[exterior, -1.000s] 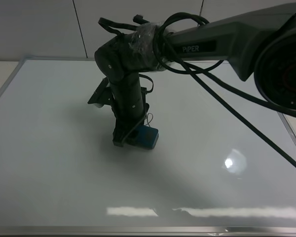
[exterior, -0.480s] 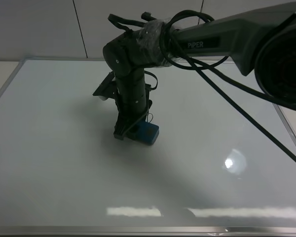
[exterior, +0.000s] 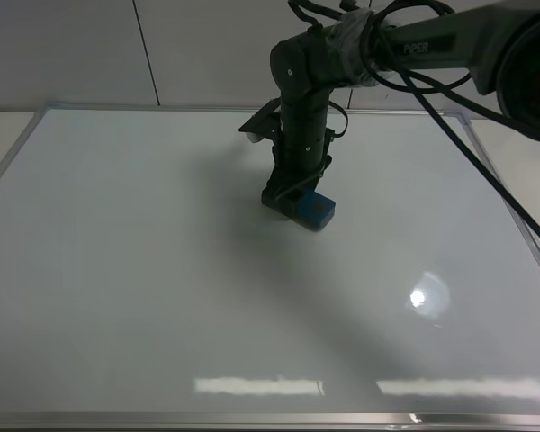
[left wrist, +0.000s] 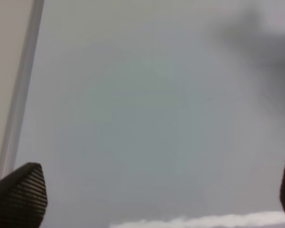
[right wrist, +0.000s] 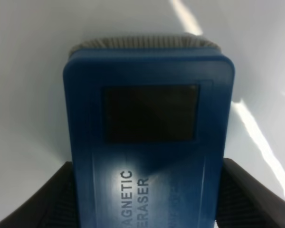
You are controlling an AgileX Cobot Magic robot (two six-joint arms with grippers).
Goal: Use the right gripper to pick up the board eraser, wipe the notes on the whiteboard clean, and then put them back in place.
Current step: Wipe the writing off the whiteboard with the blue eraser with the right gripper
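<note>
The blue board eraser [exterior: 317, 211] lies flat against the whiteboard [exterior: 117, 270], a little right of the middle and toward the far side. My right gripper [exterior: 292, 200] reaches down from the black arm and is shut on the eraser's sides. In the right wrist view the eraser [right wrist: 147, 137] fills the frame, with a dark patch on its top and a black finger [right wrist: 47, 199] on each side. No notes show on the board. In the left wrist view the left gripper [left wrist: 156, 190] hovers open over bare board, and only its two tips show.
A thin silver frame [exterior: 252, 418] rims the board. A beige surface [exterior: 0, 135] lies beyond the left edge and a panelled wall [exterior: 72, 54] behind. Black cables [exterior: 486, 180] hang from the right arm across the board's right side. Light glare [exterior: 427, 295] sits near the front.
The right arm has slid the eraser across the board to the right and toward the far edge, keeping its grip.
</note>
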